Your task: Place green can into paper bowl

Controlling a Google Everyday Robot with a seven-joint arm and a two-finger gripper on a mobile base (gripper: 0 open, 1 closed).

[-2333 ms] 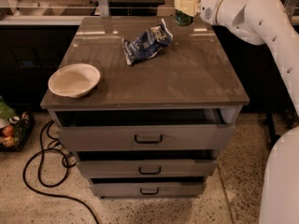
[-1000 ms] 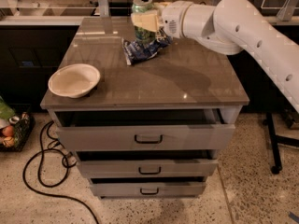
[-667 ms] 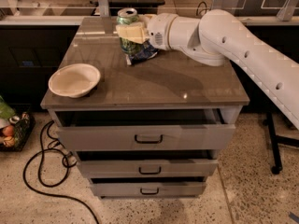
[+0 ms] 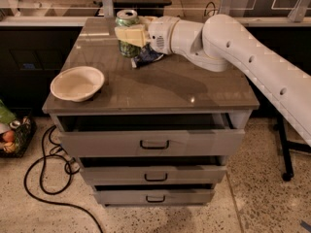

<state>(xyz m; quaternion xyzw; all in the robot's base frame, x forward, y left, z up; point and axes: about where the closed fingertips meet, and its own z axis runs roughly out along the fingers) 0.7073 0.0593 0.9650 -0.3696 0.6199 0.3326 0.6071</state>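
The green can (image 4: 127, 46) with a silver top is held upright in my gripper (image 4: 130, 35), whose pale fingers are shut around its middle. It hangs above the back-left part of the cabinet top. The off-white paper bowl (image 4: 77, 83) sits empty near the front-left corner, to the left of and nearer than the can. My white arm (image 4: 228, 52) reaches in from the right.
A blue-and-white snack bag (image 4: 146, 58) lies just behind and right of the can, partly hidden by the gripper. The grey cabinet top (image 4: 194, 89) tops a drawer unit whose top drawer (image 4: 154, 142) is slightly open. Cables (image 4: 41, 178) lie on the floor at left.
My gripper has carried the green can leftward across the back of the cabinet top, from the back-right corner past the snack bag, and slightly lower, nearer the bowl.
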